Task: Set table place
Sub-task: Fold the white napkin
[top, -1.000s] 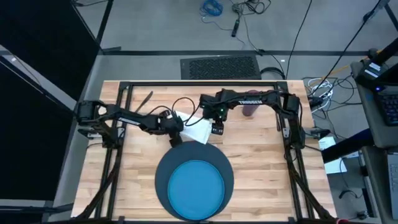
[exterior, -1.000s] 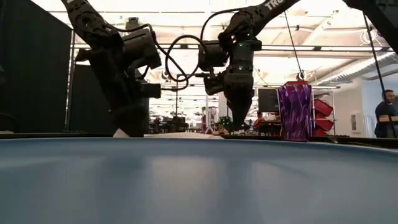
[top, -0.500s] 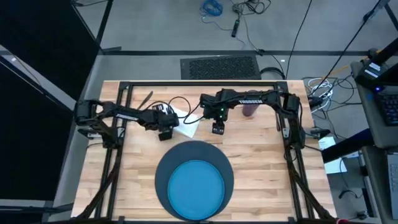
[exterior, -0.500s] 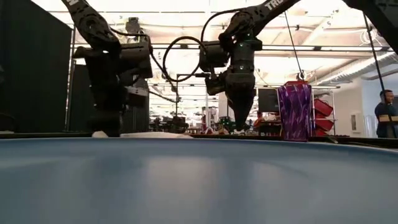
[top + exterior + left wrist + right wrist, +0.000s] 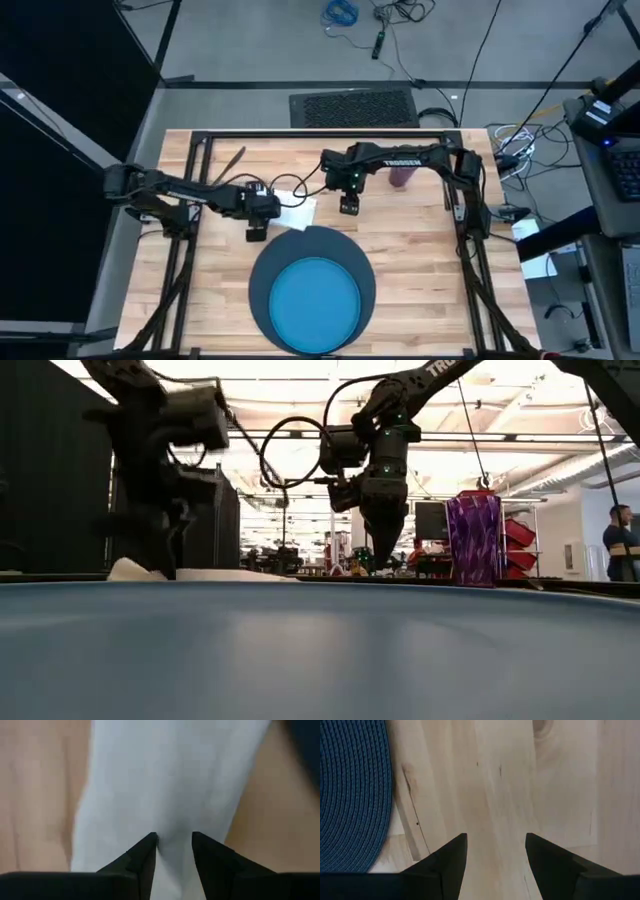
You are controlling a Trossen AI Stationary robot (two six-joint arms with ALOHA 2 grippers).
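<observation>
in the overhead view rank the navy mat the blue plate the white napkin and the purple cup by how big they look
1. navy mat, the widest disc.
2. blue plate, sitting inside the mat.
3. white napkin, partly covered by the left gripper.
4. purple cup, smallest, partly hidden under the right arm.

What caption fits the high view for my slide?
Left gripper hangs open over the white napkin beside the navy mat; right gripper hangs open above bare table.

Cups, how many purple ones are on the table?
1. The purple cup stands near the table's far edge, beside the right arm; in the low view it shows upright at the right. No others show.
</observation>
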